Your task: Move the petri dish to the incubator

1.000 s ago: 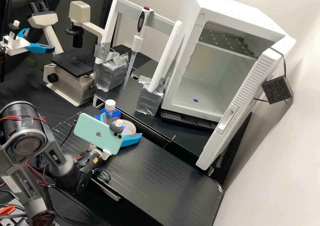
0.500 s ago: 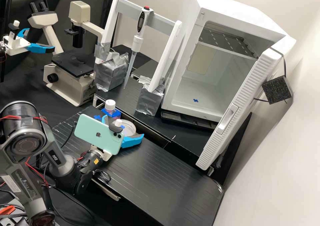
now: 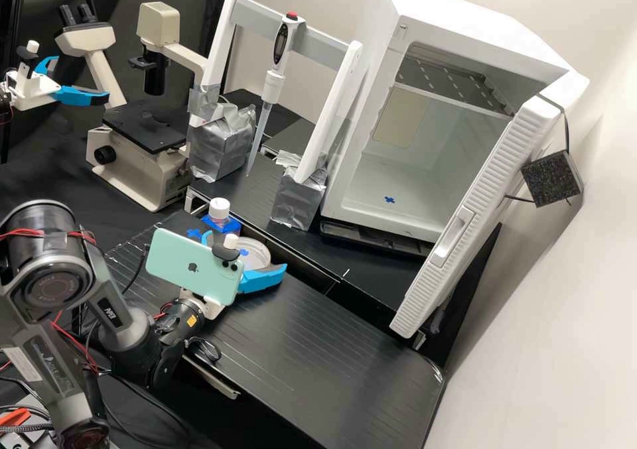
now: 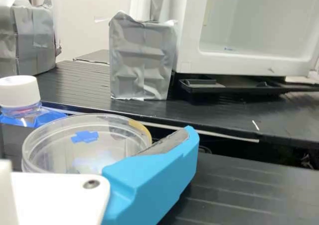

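a black worktop [image 3: 298,343] lies under the jaws. beyond them stands a white incubator [image 3: 478,31], door open. the blue jaws are spread apart, one on either side of the petri dish [image 4: 102,152]. the dish lies flat, round face up, with no long axis: clear, shallow-walled, amber along part of its rim, a blue cross [image 4: 85,136] showing inside its circle.
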`<control>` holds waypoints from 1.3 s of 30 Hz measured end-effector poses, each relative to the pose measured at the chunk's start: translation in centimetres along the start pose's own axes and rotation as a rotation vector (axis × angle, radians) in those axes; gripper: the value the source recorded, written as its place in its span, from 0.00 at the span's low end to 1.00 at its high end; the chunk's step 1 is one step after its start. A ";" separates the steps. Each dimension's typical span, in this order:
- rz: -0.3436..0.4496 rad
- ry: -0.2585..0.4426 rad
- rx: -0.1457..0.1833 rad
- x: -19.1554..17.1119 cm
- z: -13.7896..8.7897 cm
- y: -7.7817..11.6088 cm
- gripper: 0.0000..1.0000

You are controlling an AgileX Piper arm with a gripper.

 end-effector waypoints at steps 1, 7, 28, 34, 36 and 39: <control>-0.001 -0.001 -0.005 0.0 0.0 0.0 1.00; 0.006 -0.002 0.000 0.0 0.1 0.0 0.00; 0.017 -0.007 0.012 0.1 0.3 0.1 0.00; 0.019 -0.009 0.008 0.1 0.3 0.0 0.00; 0.019 -0.009 0.008 0.1 0.3 0.0 0.00; 0.019 -0.009 0.008 0.1 0.3 0.0 0.00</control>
